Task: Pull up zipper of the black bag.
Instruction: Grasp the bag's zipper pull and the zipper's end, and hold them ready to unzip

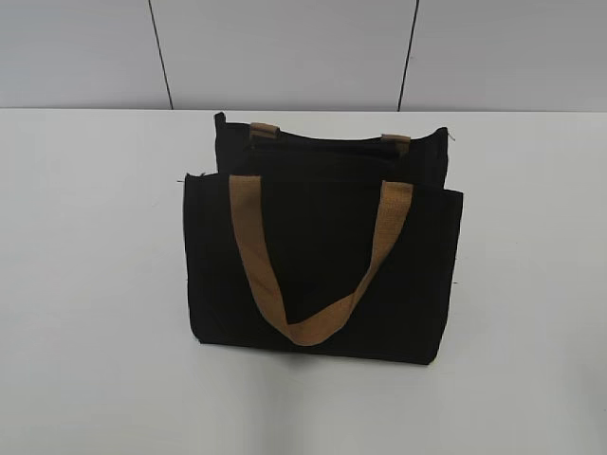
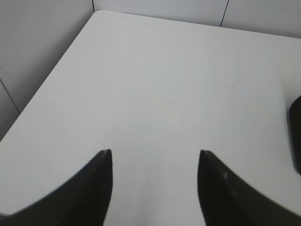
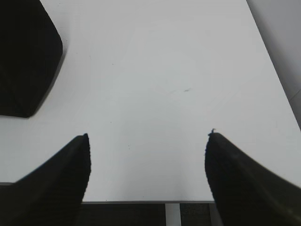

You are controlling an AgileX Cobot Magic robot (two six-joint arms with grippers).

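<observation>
The black bag [image 1: 322,270] lies flat in the middle of the white table [image 1: 85,284], its tan handles draped over the front panel. The zipper [image 1: 327,144] runs as a dark line along the far top edge; a tan strap loop shows at its right end. Neither gripper shows in the exterior view. My left gripper [image 2: 155,153] is open and empty over bare table, with a bag corner [image 2: 295,136] at the right edge. My right gripper [image 3: 148,135] is open and empty near the table's front edge, with a bag corner [image 3: 26,61] at upper left.
A grey panelled wall [image 1: 285,52] stands behind the table. The table's left edge [image 2: 44,89] shows in the left wrist view; its right edge [image 3: 273,70] and front edge [image 3: 146,201] show in the right wrist view.
</observation>
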